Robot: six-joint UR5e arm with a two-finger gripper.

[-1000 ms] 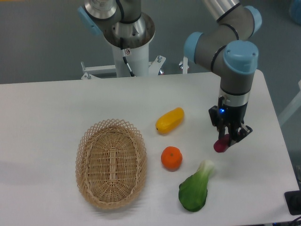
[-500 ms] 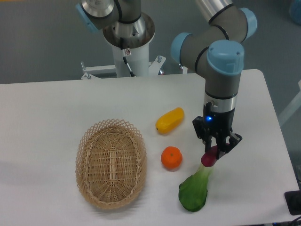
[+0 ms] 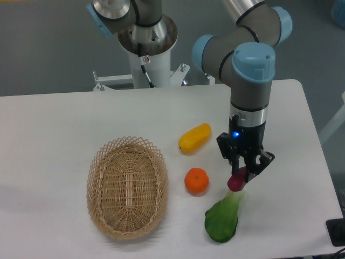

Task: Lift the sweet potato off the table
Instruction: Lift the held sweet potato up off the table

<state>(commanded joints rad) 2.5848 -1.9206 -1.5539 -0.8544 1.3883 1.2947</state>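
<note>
My gripper [image 3: 240, 174] is shut on the sweet potato [image 3: 236, 182], a small dark purple-red tuber. It hangs between the fingers above the white table [image 3: 64, 124], over the pale stem end of the green bok choy [image 3: 222, 215]. Only the tuber's lower part shows below the fingers. The gripper points down at a slant, to the right of the round orange [image 3: 197, 181].
A wicker basket [image 3: 127, 186] sits at the left of centre. A yellow-orange oblong fruit [image 3: 194, 137] lies above the orange. The robot's base column [image 3: 146, 59] stands at the table's back edge.
The gripper has carried the sweet potato leftward, from right of the bok choy to above its stem end. The other items have not moved.
</note>
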